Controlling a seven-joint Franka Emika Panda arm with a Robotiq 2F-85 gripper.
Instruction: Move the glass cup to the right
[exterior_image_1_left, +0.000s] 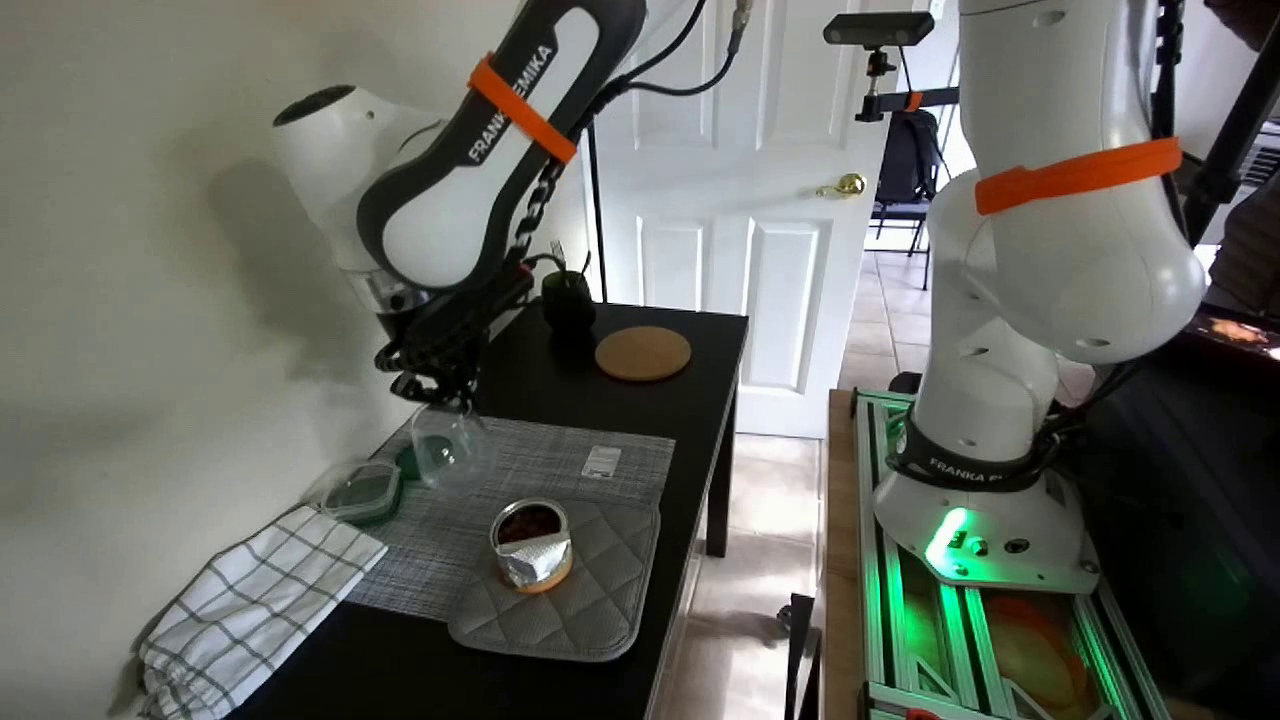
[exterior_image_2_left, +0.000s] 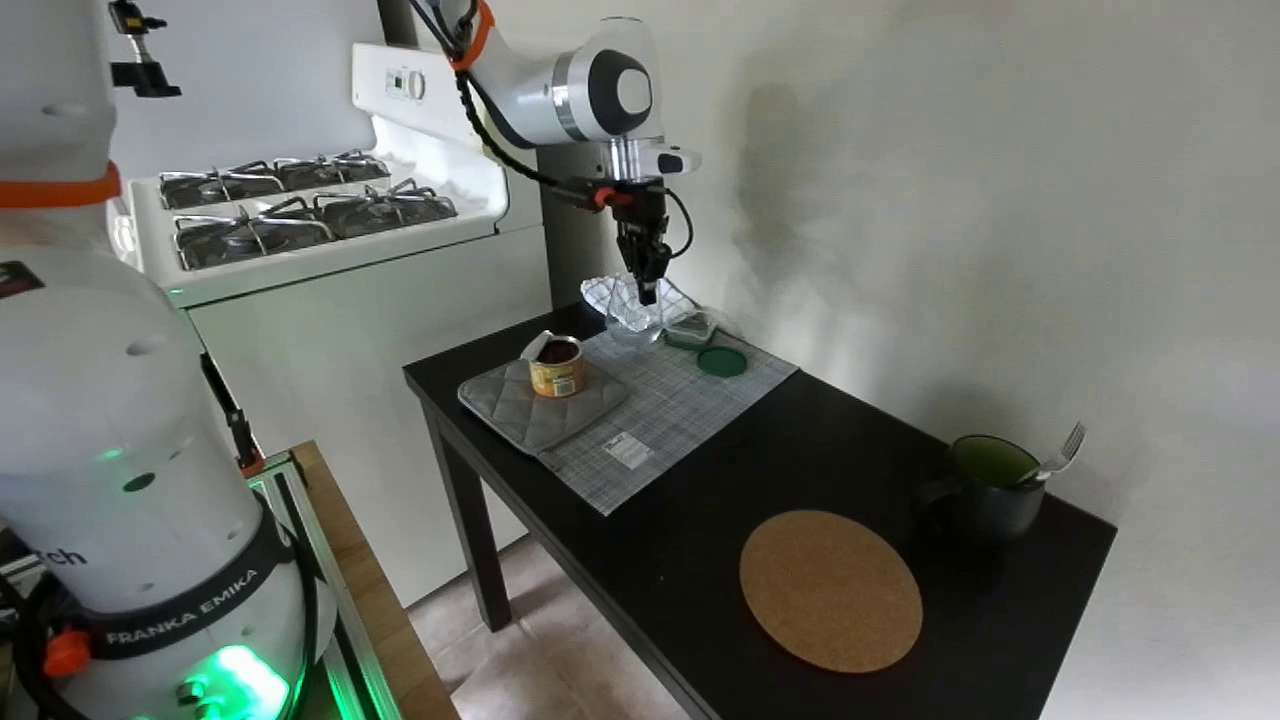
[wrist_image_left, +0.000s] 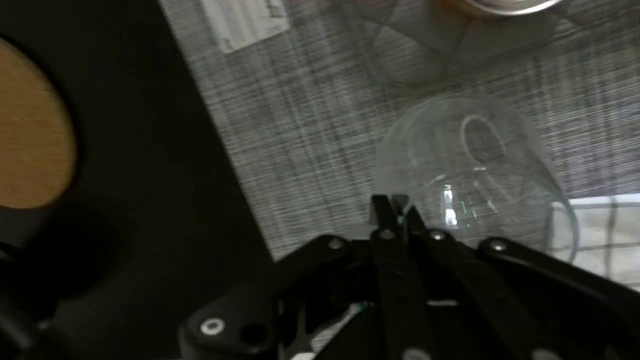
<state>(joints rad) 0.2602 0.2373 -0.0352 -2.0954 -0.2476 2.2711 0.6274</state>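
Observation:
The glass cup, a small see-through tumbler, shows in both exterior views and in the wrist view. My gripper is at its rim in both exterior views. In the wrist view the fingertips are together at the cup's near left edge, with the thin wall between them. The cup hangs to one side of the fingers and looks tilted. It is over the grey placemat; I cannot tell exactly how far above it.
A glass container and green lid lie near the wall, close to the cup. An opened tin stands on a grey pot holder. A checked cloth, cork disc and dark mug with fork are on the table.

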